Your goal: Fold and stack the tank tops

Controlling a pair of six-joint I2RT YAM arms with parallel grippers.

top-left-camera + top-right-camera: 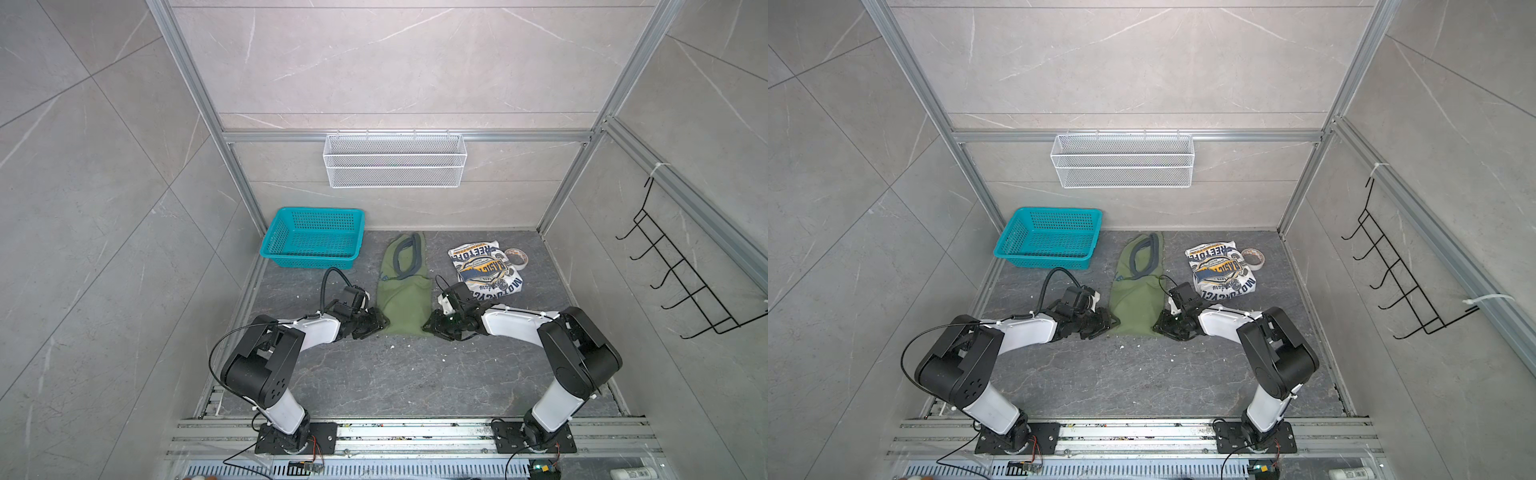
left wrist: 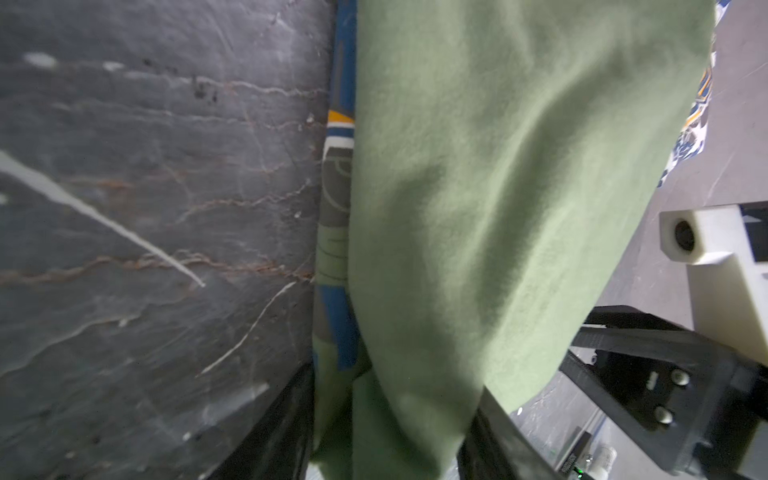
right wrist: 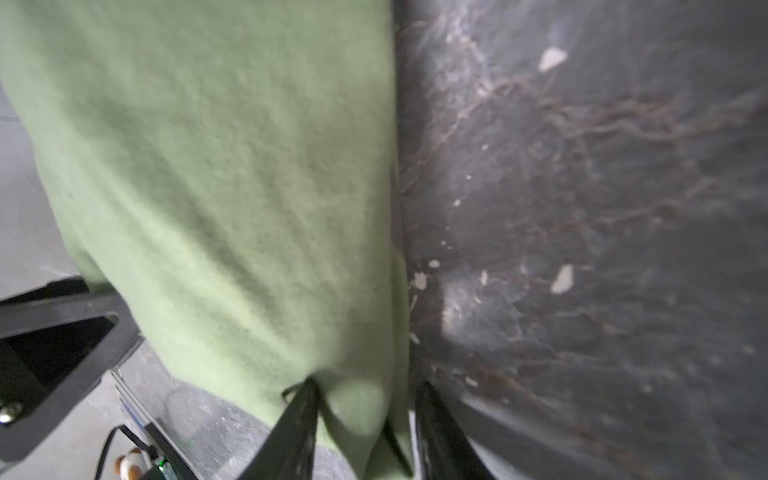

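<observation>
Left gripper, right gripper, jaws parted around olive tank top, teal basket empty

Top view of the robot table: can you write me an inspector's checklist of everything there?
Surface: dark veined tabletop, with small white specks near the middle.
Job's things: olive green tank top folded lengthwise in the middle; white tank top folded to its right, graphic up.
Clutter: tape roll against the white top; teal basket at back left, looks empty.
Grippers: left gripper and right gripper each at a near corner of the green top, cloth between the fingers; clamped or not, cannot tell.
Cables: black cable looping above the left arm; wires at the bases.
Surroundings: white wire basket on the back wall; black hook rack on the right wall.
</observation>
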